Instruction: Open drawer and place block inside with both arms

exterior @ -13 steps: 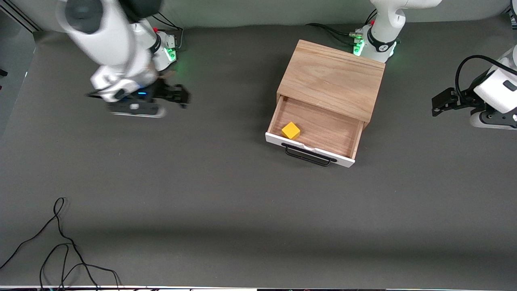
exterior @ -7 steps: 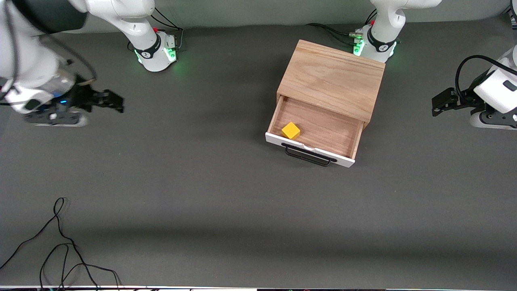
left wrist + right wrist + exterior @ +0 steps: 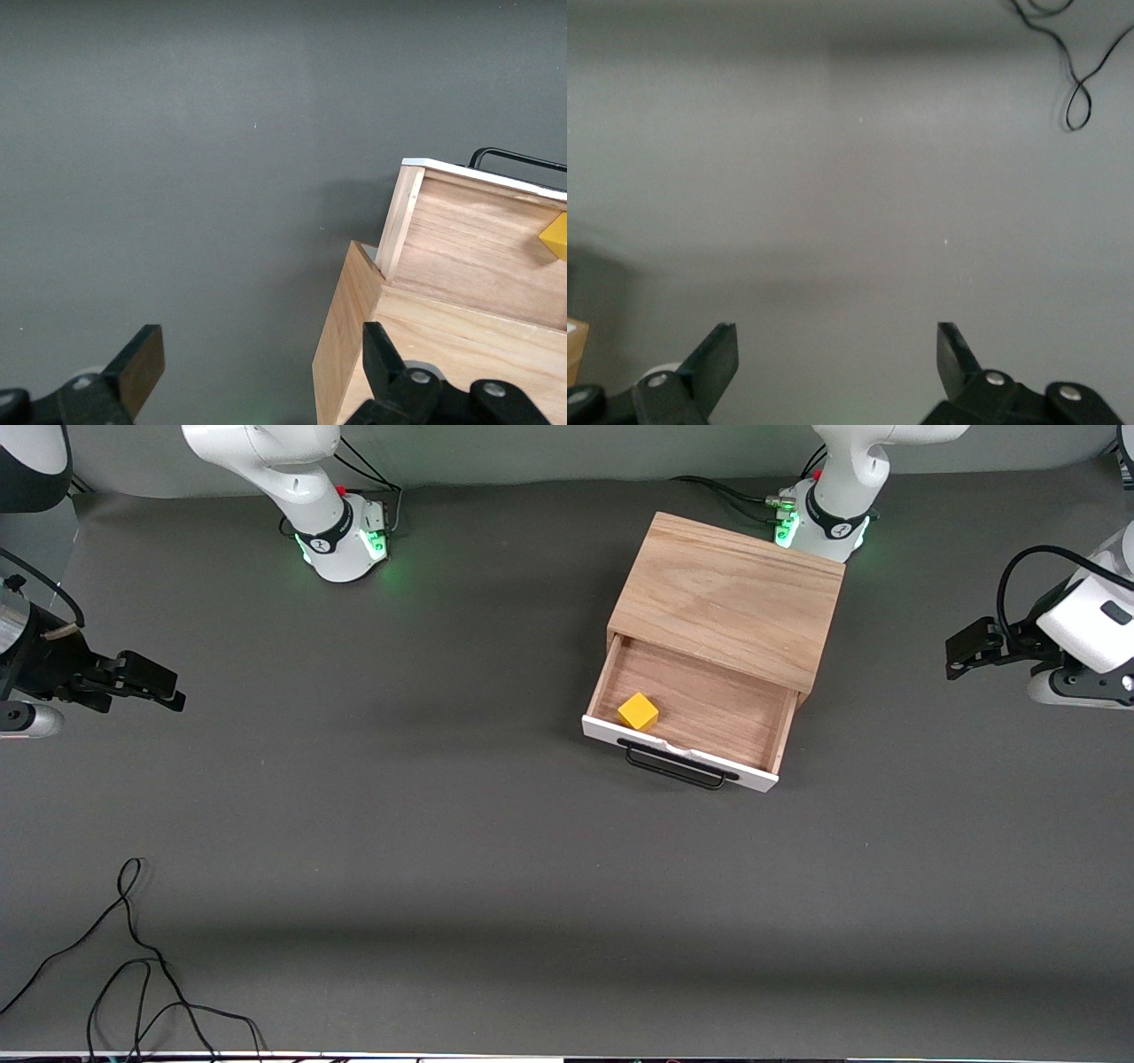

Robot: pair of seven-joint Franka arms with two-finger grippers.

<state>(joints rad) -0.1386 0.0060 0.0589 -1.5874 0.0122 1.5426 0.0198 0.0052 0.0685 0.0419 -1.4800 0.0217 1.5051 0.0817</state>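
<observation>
Block (image 3: 638, 712) in open drawer (image 3: 700, 713), well apart from both seemingly empty, spread tools.

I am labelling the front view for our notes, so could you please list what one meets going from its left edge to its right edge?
Right gripper, open → loose black cable → right arm's base → yellow block in the open drawer → left arm's base → left gripper, open.

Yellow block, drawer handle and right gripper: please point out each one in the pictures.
yellow block (image 3: 638, 711): front view, on its top face.
drawer handle (image 3: 678, 771): front view, middle of the black bar.
right gripper (image 3: 835, 359): right wrist view, midway between its open fingertips.
</observation>
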